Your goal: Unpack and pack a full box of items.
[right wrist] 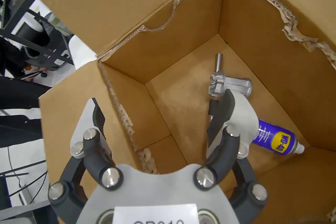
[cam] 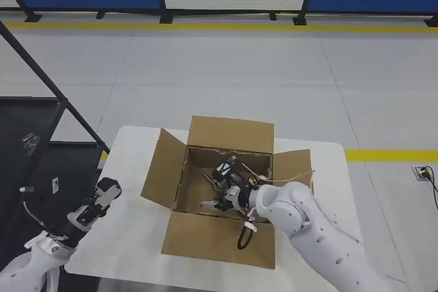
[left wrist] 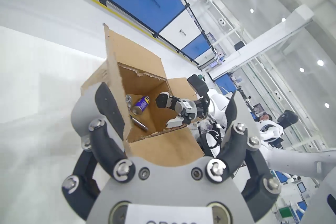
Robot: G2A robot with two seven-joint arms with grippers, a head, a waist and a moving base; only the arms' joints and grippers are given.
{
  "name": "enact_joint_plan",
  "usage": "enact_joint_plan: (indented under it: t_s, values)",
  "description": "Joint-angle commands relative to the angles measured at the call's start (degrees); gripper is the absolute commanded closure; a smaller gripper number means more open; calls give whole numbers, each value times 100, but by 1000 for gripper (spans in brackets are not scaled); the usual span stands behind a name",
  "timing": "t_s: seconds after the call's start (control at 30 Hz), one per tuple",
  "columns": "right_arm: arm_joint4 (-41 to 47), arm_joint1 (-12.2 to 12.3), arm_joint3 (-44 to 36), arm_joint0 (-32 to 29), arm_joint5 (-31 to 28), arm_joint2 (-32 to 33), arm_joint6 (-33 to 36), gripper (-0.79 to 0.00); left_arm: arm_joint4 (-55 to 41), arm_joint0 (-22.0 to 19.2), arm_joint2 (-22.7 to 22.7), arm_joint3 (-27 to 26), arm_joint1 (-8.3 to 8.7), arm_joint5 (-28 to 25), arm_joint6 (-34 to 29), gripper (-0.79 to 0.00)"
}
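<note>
An open cardboard box (cam: 230,134) stands mid-table with its flaps spread out. On its floor lie a blue spray can (right wrist: 275,139), a silver metal part (right wrist: 229,83) with a short shaft, and a metal rod (left wrist: 139,124). My right gripper (right wrist: 160,114) hangs open above the box's opening, with nothing between its fingers. One of its fingers (right wrist: 223,110) is above the metal part and the can's end. My left gripper (cam: 108,190) is open and empty near the table's left edge, clear of the box (left wrist: 162,149), which it faces.
The white table (cam: 131,244) has bare room left of and in front of the box. A black metal frame (cam: 55,102) with dark cloth stands off the table's left side. Torn cardboard edges (right wrist: 294,30) line the box rim.
</note>
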Motion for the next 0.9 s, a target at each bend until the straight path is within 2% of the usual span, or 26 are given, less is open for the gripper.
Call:
enact_joint_plan:
  t_s: [0.0,0.4,0.5,0.67,0.87]
  values:
    - [395,-89,211,89,-62,-109,-172,-785,-186,207,-75,-3,23,-242,-191,-785]
    - [395,-89,211,89,-62,-109,-172,-785,-186,207,-75,-3,23,-242,-191,-785]
    - [437,-128,388,76,-214,-153,-491,-785,-305,220,19,-64,22,-206,-113,-785]
    - [23,-428,1338,605,363,-683,-869,-785,-573,159,-57,-42,79,-72,-156,-785]
    - [-773,-848,2199,1103,1054,-1445,-903,-785,-971,253,-201,66,138,-49,-289,-785]
